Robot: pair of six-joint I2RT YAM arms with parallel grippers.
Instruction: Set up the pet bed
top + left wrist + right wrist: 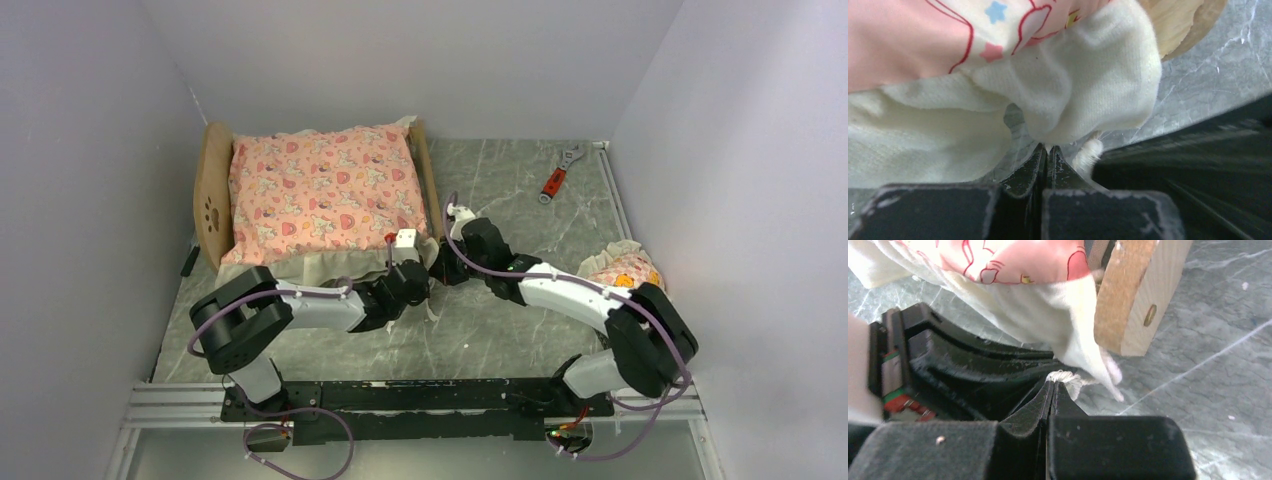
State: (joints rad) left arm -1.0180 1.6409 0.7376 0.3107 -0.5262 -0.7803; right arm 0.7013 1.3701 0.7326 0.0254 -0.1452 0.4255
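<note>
I hold my left arm point(310, 297) and right arm point(560, 288) low and angled inward, wrists almost meeting. My left gripper point(1047, 148) is pressed closed; my right gripper point(1052, 383) is clamped tight too.

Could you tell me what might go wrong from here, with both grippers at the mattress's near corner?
1. The left gripper and right gripper pinch only the white tie cord, so a pull could slip it free.
2. The ruffle hangs against the wooden footboard and may snag on its corner.
3. The frilled pillow lies beside the right arm's elbow and could get knocked.
</note>
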